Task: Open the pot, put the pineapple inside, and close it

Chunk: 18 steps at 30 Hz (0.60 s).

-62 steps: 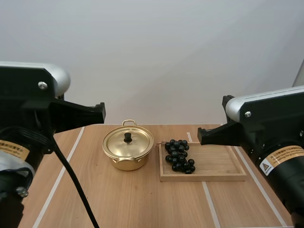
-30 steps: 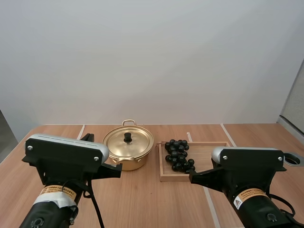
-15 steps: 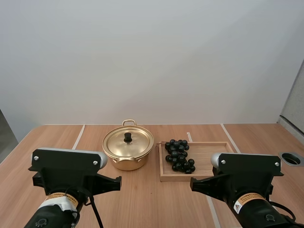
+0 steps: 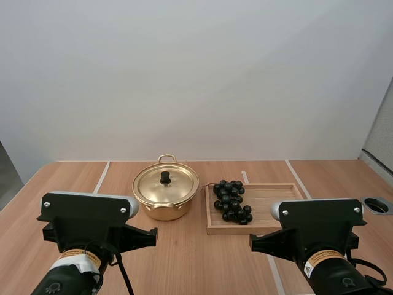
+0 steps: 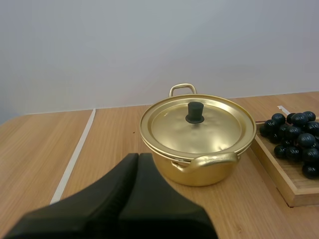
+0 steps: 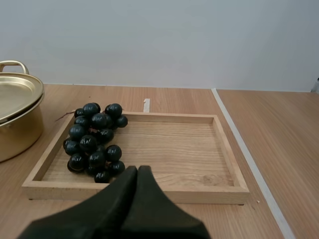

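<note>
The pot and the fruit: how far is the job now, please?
The lid sits shut on the gold pot. No pineapple is seen; a bunch of dark grapes lies in the wooden tray, beside the pot. Both hands, left hand and right hand, are shut on nothing and held back from the things. This fits a pot waiting for fruit, or one closed again with fruit hidden inside.

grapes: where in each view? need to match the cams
High view: grapes on the left part of the tray, right of the pot.
Left wrist view: grapes beside the pot, on the tray's edge.
Right wrist view: grapes in the tray's end nearest the pot.
Shared landmark: the pot.
</note>
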Tool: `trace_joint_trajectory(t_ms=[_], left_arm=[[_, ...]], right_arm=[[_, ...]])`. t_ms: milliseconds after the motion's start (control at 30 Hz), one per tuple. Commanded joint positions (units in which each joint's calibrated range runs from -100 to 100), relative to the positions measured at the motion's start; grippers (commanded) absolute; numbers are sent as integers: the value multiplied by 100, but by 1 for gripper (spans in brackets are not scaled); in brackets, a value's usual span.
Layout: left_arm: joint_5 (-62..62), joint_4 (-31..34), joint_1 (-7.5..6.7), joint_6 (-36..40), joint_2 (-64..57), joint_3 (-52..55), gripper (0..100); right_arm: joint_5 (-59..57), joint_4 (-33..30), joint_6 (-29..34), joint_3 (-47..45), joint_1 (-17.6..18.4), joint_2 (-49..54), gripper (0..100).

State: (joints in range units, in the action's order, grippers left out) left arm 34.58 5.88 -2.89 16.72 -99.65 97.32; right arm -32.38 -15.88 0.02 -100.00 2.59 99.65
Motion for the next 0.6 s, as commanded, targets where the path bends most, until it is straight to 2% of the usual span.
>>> trace_joint_trajectory(t_ms=[0,300,467,567], left_arm=[[-118,21,-22,55,-35,6,0],[-118,21,-22,109,-35,6,0],[-118,21,-22,118,-35,6,0],[-118,21,-22,150,-35,6,0]], right_arm=[[532,61,-29,0,-39,35,0],[831,74,-39,0,53,35,0],[853,519,-39,0,53,35,0],[853,507,-39,0,53,35,0]])
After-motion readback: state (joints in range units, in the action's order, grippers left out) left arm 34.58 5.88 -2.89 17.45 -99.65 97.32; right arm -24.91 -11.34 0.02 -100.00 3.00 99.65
